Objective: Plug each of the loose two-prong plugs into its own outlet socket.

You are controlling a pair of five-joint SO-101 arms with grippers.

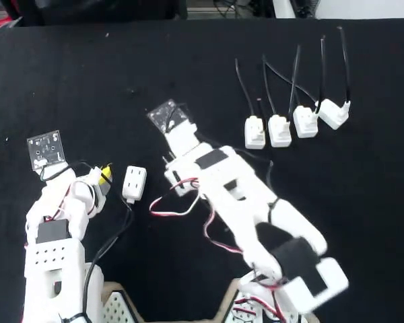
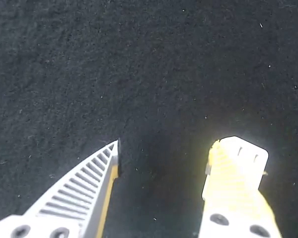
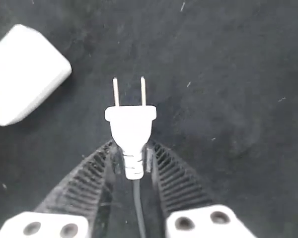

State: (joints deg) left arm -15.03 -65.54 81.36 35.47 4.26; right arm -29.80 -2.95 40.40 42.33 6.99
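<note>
A white two-prong plug is clamped at its neck by my right gripper, with the prongs pointing away from the wrist and its cord running back between the fingers. A loose white outlet socket lies on the black cloth between the two arms; in the right wrist view the socket sits off to one side of the prongs, apart from them. My right gripper is just right of it. My left gripper stands open just left of the socket, whose slotted face shows past the yellow fingertip.
Several white outlet blocks with black cords in them stand in a row at the back right. The loose socket's black cable runs toward the front edge beside the left arm. Black cloth covers the table.
</note>
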